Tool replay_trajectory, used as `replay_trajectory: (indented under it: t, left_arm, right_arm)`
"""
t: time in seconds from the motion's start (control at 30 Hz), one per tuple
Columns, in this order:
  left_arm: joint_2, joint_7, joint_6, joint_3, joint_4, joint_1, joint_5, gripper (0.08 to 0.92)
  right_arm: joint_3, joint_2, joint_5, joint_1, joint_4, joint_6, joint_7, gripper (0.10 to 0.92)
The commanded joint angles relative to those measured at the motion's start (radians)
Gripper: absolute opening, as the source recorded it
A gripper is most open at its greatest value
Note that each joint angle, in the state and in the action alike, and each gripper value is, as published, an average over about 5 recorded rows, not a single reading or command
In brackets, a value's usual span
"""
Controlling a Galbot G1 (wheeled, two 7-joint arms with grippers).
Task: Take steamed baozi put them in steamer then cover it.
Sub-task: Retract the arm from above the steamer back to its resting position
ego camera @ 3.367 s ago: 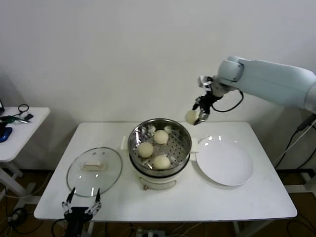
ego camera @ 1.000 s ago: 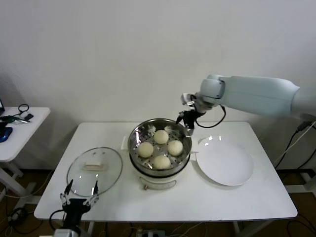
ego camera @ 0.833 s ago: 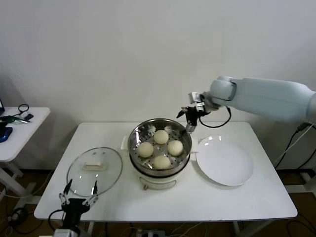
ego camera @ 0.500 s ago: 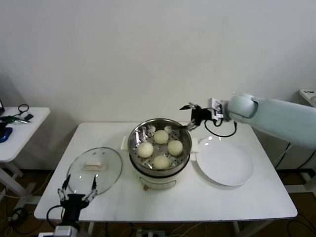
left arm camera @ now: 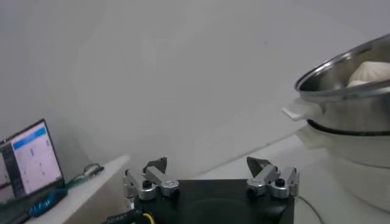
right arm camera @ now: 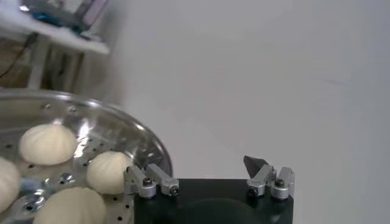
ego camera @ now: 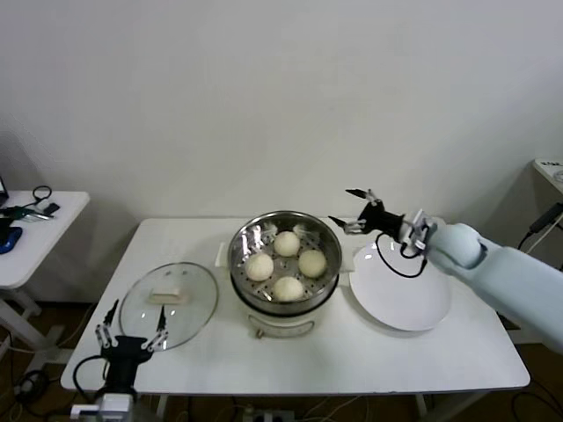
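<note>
Steel gleams at centre table: the steamer (ego camera: 285,261) sits with all four baozi (ego camera: 287,243) resting on its perforated tray, so by my read the loading is done and only the covering remains. The glass cover (ego camera: 168,304) lies flat on the table (ego camera: 422,360) to the steamer's left, cream handle (ego camera: 166,293) facing up, well apart from the pot. That's the relation that matters: the left gripper (ego camera: 130,330) hovers at the table's near edge, just in front of the lid's rim, fingers spread wide and empty, with the handle lying just beyond them, its long side running crosswise. The left arm is clearly the nearer one. The right gripper (ego camera: 355,211), jaws also splayed and holding nothing, hangs off the steamer's right rim above the edge of the empty white plate (ego camera: 402,288). From the left wrist camera the lid itself isn't visible, only the steamer's flank, and the head view cuts off most of the left arm.
</note>
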State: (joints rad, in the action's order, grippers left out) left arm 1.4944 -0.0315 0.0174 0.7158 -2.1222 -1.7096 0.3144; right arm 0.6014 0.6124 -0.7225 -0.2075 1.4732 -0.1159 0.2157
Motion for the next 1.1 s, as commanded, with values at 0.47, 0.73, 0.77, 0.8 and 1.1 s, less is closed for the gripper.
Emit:
replay_trajectory:
  t: [0.47, 0.73, 0.77, 0.8, 1.1]
  left_arm:
    - [-0.207, -0.008, 0.056, -0.024, 0.09, 0.051, 0.935, 0.823]
    - [-0.256, -0.014, 0.003, -0.085, 0.246, 0.151, 1.064, 0.823]
    - [-0.256, -0.014, -0.009, -0.088, 0.269, 0.167, 1.076, 0.823]
    - [-0.255, -0.014, -0.018, -0.091, 0.295, 0.184, 1.085, 0.823]
    - [-0.259, -0.026, -0.045, -0.136, 0.48, 0.325, 1.086, 0.823]
  right_arm:
    - [-1.082, 0.282, 0.218, -0.932, 0.128, 0.075, -0.055, 0.823]
    - [-1.092, 0.323, 0.303, -0.957, 0.117, 0.082, -0.056, 0.823]
    - [-1.092, 0.327, 0.309, -0.959, 0.117, 0.082, -0.055, 0.823]
    - [-1.092, 0.331, 0.315, -0.961, 0.117, 0.083, -0.055, 0.823]
    - [-1.094, 0.355, 0.373, -0.985, 0.105, 0.079, -0.062, 0.823]
